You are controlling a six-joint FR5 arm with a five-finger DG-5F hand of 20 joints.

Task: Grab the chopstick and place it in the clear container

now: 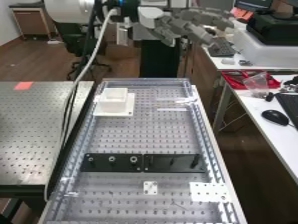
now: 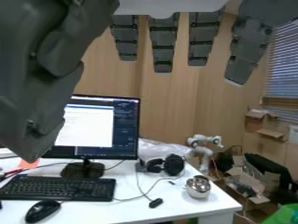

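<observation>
High view, 12 o'c = far end of bench. The hand [image 1: 189, 26] is up in the air btwn 12 & 1 o'c, fingers pointing toward 3 to 4 o'c. It's wide: fingers [image 2: 163, 44] straight, thumb [image 2: 40, 75] well apart from them, nothing held. The chopstick [image 1: 171, 104] is prob. the thin pale line lying on the bench [image 1: 149, 135] near its far end, btwn two pale strips [image 1: 171, 109]; that puts it at 6 o'c from the hand, lower down & well apart, not touching. The box [image 1: 114, 99] stands upright on a white plate [image 1: 125, 111], at 9 o'c from the chopstick & approx. 7 o'c from the hand. A black bar [image 1: 143, 162] w/ posts lies across the bench, btwn 6 & 7 o'c from the chopstick. Wrist view: desk w/ monitor [image 2: 120, 125], kbd [image 2: 58, 188], headphones [image 2: 173, 164] & a shiny pot [image 2: 198, 186] near them.
</observation>
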